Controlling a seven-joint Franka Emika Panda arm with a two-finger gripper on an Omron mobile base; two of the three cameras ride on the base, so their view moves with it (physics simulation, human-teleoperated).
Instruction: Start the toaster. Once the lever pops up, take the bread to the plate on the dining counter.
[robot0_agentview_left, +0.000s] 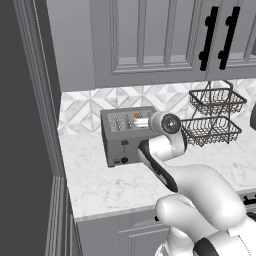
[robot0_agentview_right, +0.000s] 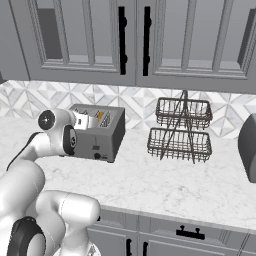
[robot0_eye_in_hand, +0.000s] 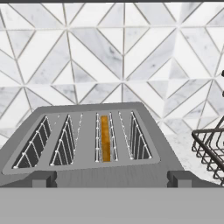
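The grey four-slot toaster (robot0_agentview_left: 119, 146) (robot0_agentview_right: 103, 136) (robot0_eye_in_hand: 87, 168) stands on the marble worktop against the tiled wall. The bread (robot0_eye_in_hand: 105, 138) sits deep in the third slot from the left in the hand view, only its orange-tan crust showing. My gripper (robot0_agentview_left: 142, 122) (robot0_agentview_right: 82, 121) (robot0_eye_in_hand: 112, 179) hovers just over the toaster's front top edge, level and pointed toward the wall. Its fingertips (robot0_eye_in_hand: 43, 178) stand wide apart, so it is open and holds nothing. A black lever (robot0_agentview_left: 125, 143) and knob (robot0_agentview_left: 124, 160) show on the front face. The plate and the dining counter are out of view.
A two-tier wire basket rack (robot0_agentview_left: 215, 116) (robot0_agentview_right: 180, 131) stands right of the toaster. Grey wall cabinets (robot0_agentview_right: 125, 40) hang overhead. A tall grey panel (robot0_agentview_left: 30, 150) bounds the worktop on the left, and a dark appliance (robot0_agentview_right: 248, 147) sits at far right.
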